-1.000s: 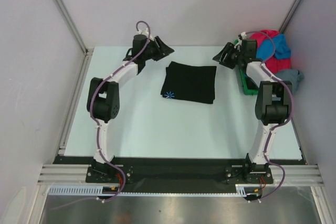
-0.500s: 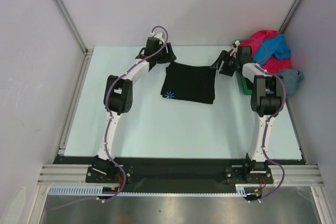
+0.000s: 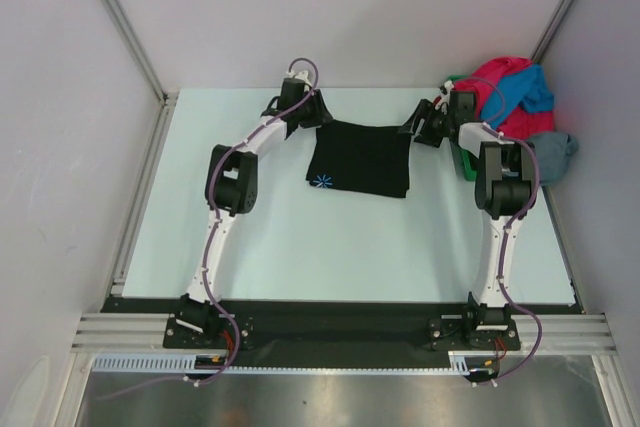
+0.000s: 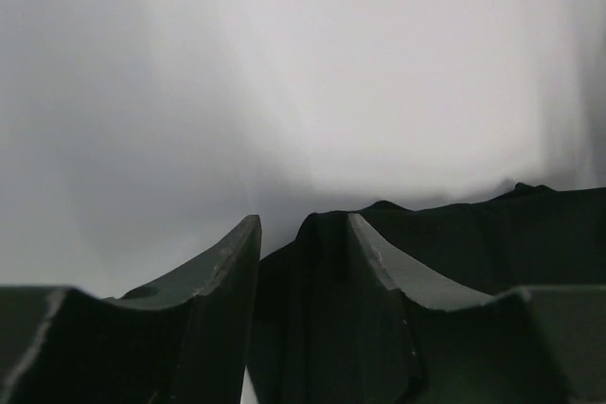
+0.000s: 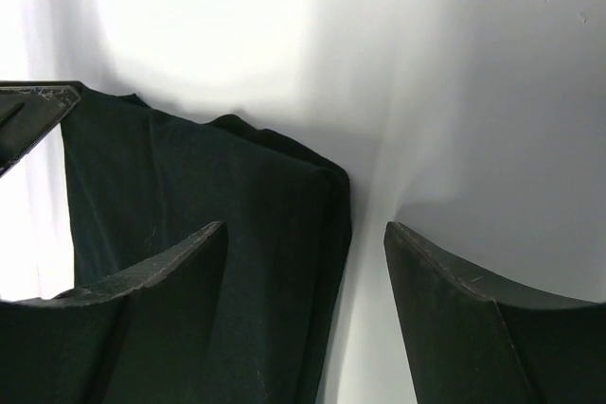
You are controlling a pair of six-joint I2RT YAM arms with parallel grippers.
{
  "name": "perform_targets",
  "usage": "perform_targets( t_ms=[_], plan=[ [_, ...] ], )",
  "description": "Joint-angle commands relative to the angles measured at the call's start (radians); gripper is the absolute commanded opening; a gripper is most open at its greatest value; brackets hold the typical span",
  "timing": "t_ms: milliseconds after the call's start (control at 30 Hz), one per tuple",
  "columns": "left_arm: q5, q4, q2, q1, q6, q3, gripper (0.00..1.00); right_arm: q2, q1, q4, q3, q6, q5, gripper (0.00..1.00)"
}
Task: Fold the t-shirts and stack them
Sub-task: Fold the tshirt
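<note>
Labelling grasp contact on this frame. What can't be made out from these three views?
- Top view: whether left gripper and right gripper touch the folded black cloth t-shirt; too small.
- Top view: green container; mostly behind the right arm.
- Top view: heap of red-pink, blue and grey shirts; overlapping, count unclear.
- Left wrist view: t-shirt's near edge; own fingers block it.

Top cam overhead, facing fwd; both wrist cams close, all share black t-shirt [image 3: 362, 159].
</note>
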Motion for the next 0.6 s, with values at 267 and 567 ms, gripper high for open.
perform_targets(
  t_ms=[267, 567],
  plan=[
    [0.072, 0.082, -0.022, 0.003, -0.047, 0.002, 0.41, 0.020, -0.012, 0.054, 0.038, 0.018, -0.034, 0.72],
    [0.111, 0.113, -0.054, 0.024, -0.061, -0.046, 0.24, 0.041, -0.011, 0.062, 0.068, 0.034, -0.049, 0.56]
  ],
)
